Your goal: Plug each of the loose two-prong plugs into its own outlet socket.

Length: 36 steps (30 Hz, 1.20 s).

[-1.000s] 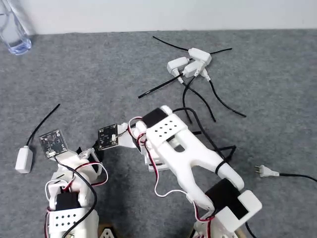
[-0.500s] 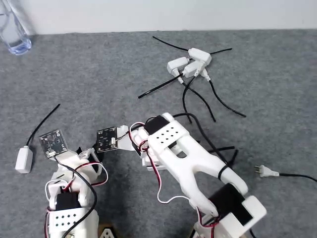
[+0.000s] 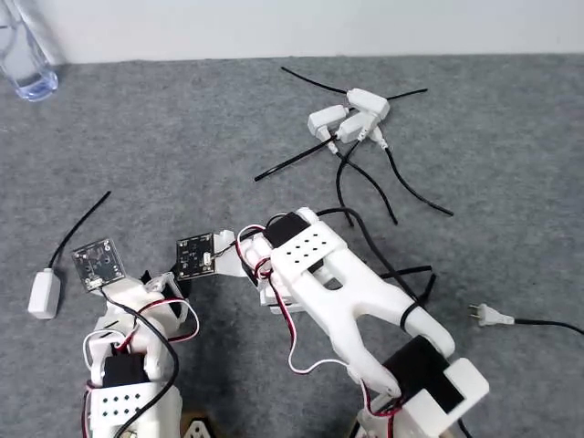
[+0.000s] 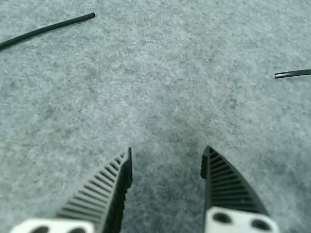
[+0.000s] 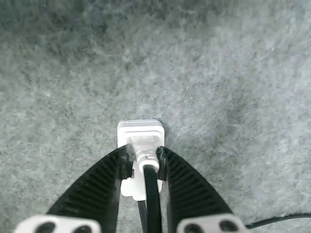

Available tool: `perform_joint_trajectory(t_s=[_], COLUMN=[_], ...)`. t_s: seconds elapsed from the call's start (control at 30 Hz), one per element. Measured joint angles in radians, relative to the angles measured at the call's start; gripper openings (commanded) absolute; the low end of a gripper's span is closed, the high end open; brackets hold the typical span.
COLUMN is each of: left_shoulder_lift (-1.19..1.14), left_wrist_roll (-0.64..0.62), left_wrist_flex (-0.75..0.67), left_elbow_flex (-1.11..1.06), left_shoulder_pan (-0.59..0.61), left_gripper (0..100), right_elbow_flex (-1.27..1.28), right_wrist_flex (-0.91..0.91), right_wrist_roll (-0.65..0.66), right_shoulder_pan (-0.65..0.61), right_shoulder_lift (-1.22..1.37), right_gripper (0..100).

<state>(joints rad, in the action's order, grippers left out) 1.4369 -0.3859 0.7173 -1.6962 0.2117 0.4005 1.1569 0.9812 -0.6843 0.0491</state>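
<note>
Right gripper [image 5: 145, 154] was clenched on white plug [image 5: 145, 148], plug nose touching white socket [image 5: 140, 128] on carpet [image 5: 233, 73]; prongs maybe half in, I could not see. I judged: push straight along cord [image 5: 151, 194], slowly, socket might slide. Left gripper [image 4: 168, 150] hung released over bare carpet. High view added loose plug [image 3: 484, 315] beyond right arm, spare socket [image 3: 43, 294] beyond left arm.

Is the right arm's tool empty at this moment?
No, the right tool is closed on a white plug, whose black cord runs back between the fingers.
</note>
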Motion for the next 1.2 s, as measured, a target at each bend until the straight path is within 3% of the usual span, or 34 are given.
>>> perform_joint_trajectory(t_s=[0.1, 0.17, 0.6, 0.93, 1.03, 1.17, 1.2], left_shoulder_lift=[0.000, 0.000, 0.000, 0.000, 0.000, 0.000, 0.000], left_wrist_roll=[0.000, 0.000, 0.000, 0.000, 0.000, 0.000, 0.000], left_wrist_flex=[0.000, 0.000, 0.000, 0.000, 0.000, 0.000, 0.000], left_elbow_flex=[0.000, 0.000, 0.000, 0.000, 0.000, 0.000, 0.000], left_shoulder_pan=[0.000, 0.000, 0.000, 0.000, 0.000, 0.000, 0.000], left_gripper=[23, 23, 23, 23, 23, 23, 23], right_elbow_flex=[0.026, 0.035, 0.109, 0.264, 0.285, 0.288, 0.288], right_wrist_flex=[0.005, 0.006, 0.003, -0.161, -0.215, -0.256, -0.272], right_wrist_roll=[-0.044, -0.101, -0.143, -0.143, -0.143, -0.143, -0.143], right_shoulder_pan=[0.000, 0.009, 0.008, 0.008, 0.008, 0.008, 0.008], right_shoulder_lift=[-0.026, -0.048, -0.126, -0.126, -0.126, -0.126, -0.126], right_gripper=[30.9, 35.0, 35.0, 35.0, 28.1, 0.0, 3.7])
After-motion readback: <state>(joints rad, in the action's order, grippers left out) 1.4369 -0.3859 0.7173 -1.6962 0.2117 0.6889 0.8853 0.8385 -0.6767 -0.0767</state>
